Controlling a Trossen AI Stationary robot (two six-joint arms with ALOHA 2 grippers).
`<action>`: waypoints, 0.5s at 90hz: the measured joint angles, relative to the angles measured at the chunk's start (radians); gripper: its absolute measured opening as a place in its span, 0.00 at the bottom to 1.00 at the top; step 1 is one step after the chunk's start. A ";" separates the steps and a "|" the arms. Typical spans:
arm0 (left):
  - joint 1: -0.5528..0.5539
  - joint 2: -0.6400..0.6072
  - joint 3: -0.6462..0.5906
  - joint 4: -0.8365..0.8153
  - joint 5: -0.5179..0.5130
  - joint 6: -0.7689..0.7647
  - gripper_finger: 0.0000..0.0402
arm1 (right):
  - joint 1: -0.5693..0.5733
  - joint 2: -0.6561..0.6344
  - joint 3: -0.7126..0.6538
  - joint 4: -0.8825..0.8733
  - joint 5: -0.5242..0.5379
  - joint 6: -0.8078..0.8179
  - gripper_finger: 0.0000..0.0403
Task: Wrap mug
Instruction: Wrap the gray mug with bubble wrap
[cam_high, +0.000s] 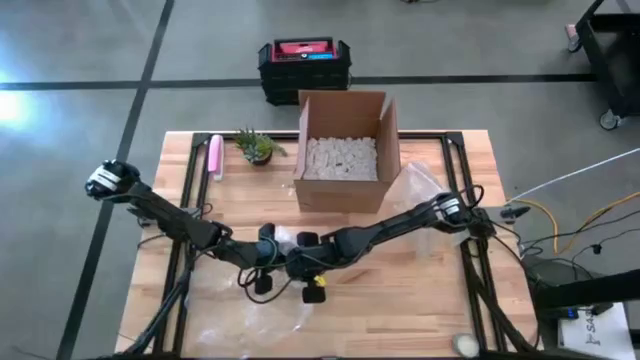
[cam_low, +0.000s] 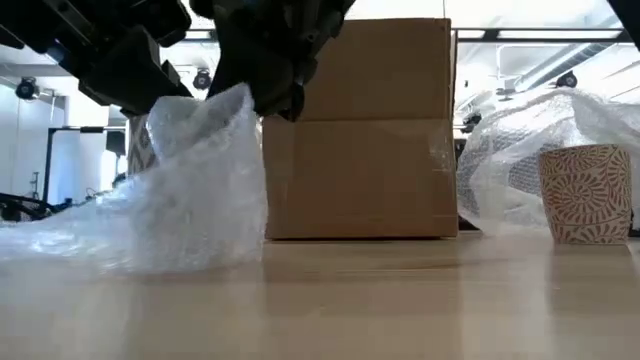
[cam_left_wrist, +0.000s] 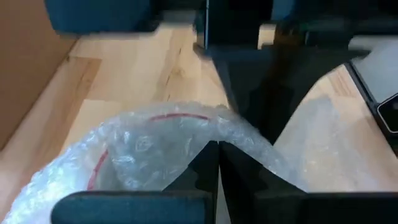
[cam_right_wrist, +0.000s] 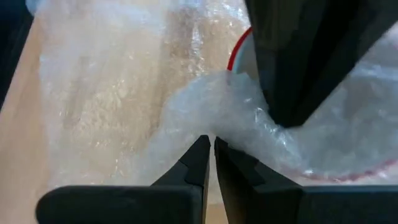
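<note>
- Clear bubble wrap sheet (cam_low: 190, 190) bunched around a red-rimmed white mug (cam_left_wrist: 149, 134), mid-table, just in front of the open brown cardboard box (cam_high: 345, 150).
- Left gripper (cam_left_wrist: 217, 163) pinched closed on a fold of the wrap; right gripper (cam_right_wrist: 208, 155) likewise clamped on the wrap from the opposite side.
- Both grippers meet close together above the bundle; loose wrap spreads toward the near edge.
- Only the wrist views show the mug's red rim; the low view shows only wrap.
- Low view shows a patterned paper cup (cam_low: 585, 192) beside more bubble wrap.
</note>
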 joint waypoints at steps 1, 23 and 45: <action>0.000 0.002 0.000 0.000 0.000 0.000 0.00 | 0.002 -0.001 0.004 0.000 -0.002 0.001 0.03; 0.002 0.024 0.000 0.011 -0.004 0.000 0.00 | -0.002 -0.008 0.083 -0.020 -0.001 -0.063 0.03; 0.002 0.023 0.000 0.006 -0.006 -0.001 0.00 | -0.040 0.003 0.040 -0.019 0.046 -0.044 0.03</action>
